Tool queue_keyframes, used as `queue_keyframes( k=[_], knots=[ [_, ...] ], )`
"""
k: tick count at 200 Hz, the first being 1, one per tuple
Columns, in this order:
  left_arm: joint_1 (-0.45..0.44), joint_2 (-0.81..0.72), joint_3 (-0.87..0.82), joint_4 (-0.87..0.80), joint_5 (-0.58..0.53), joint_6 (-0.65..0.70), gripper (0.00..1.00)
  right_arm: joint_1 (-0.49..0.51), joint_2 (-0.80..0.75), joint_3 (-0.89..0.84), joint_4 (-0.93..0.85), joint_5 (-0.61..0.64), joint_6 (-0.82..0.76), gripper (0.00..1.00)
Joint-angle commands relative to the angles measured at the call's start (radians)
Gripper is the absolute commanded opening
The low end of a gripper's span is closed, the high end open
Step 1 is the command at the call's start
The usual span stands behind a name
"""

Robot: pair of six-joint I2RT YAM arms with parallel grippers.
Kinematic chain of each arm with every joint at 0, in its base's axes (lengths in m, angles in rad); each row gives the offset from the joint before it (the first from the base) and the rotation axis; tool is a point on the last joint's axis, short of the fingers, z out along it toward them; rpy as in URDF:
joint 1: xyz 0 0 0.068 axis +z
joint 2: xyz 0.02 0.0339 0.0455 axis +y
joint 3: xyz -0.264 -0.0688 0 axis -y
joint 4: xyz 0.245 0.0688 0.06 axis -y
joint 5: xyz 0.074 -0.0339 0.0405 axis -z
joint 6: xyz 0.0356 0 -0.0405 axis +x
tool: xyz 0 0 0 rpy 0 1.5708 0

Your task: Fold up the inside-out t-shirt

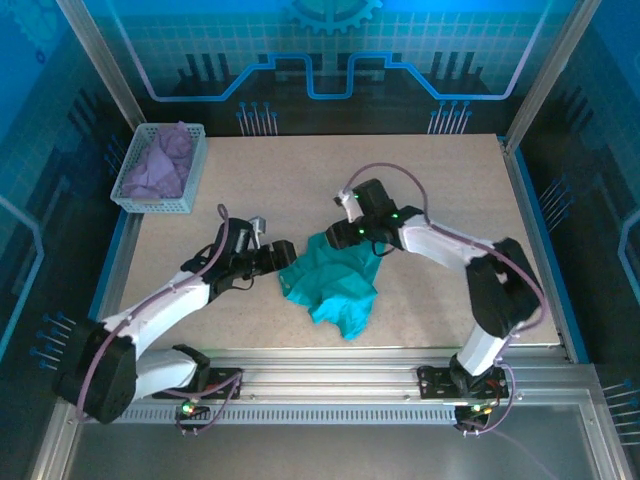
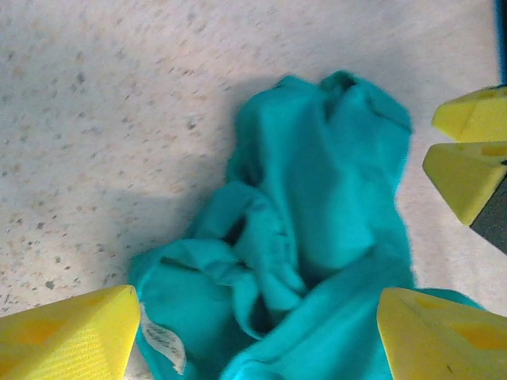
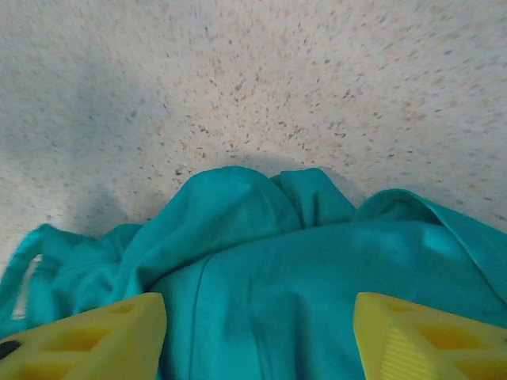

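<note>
Teal, limp, light: found shirt (image 1: 335, 285) crumpled toward near edge of table (image 1: 430, 180). Noted left gripper (image 2: 257, 332) and right gripper (image 3: 257, 332) jaws apart, nothing clamped. Judged hem best pinch.

Speckled table (image 1: 440, 190) — crumpled t-shirt (image 1: 335, 280), grey basket (image 1: 152, 204)

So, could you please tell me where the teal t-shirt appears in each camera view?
Top external: t-shirt crumpled just below picture centre.
Left wrist: t-shirt from centre to bottom edge.
Right wrist: t-shirt across the lower half.
Shared landmark: speckled beige table around it.
</note>
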Motion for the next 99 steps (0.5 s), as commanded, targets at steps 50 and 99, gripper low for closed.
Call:
queue_keyframes(
  k=[50,99],
  knots=[
    [0.003,0.299,0.001,0.245,0.174,-0.089,0.46,0.067,0.225,0.142,-0.029,-0.166,0.021,0.45],
    [0.017,0.252,0.032,0.333,0.185,-0.078,0.0,-0.027,0.076,0.134,0.067,-0.266,0.016,0.0]
  ],
)
